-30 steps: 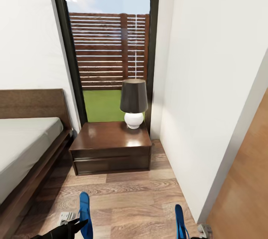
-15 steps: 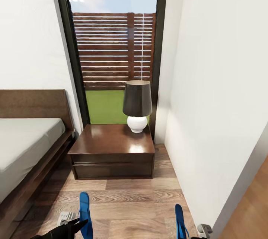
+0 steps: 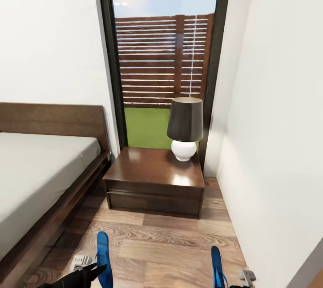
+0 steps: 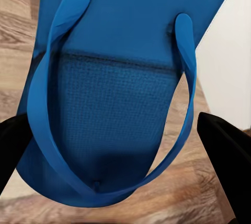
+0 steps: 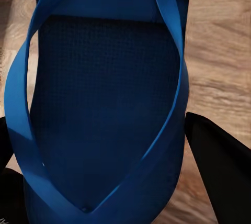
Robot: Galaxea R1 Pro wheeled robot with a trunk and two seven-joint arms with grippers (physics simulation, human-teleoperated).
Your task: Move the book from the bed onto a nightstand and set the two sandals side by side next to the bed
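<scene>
I hold one bright blue sandal in each gripper. My left gripper (image 3: pixel 95 272) is shut on the left sandal (image 3: pixel 102 255) at the bottom of the head view. In the left wrist view that sandal (image 4: pixel 112 82) sits strap side up between the black fingers (image 4: pixel 226 156). My right gripper (image 3: pixel 229 284) is shut on the other sandal (image 3: pixel 217 264), seen close in the right wrist view (image 5: pixel 104 93). The bed (image 3: pixel 40 167) lies to the left. The dark nightstand (image 3: pixel 154 180) stands ahead beside it. The book is out of view.
A lamp (image 3: pixel 185 128) with a dark shade and white base stands on the nightstand's back right corner. Behind it is a tall black-framed window (image 3: pixel 163 54). A white wall (image 3: pixel 278 122) runs close along the right. Wood-plank floor (image 3: pixel 161 243) lies between me and the nightstand.
The camera has turned left and moved closer: the nightstand and window slid right in the picture, more bed shows, and the brown door at the right is almost gone. Both sandals stay held.
</scene>
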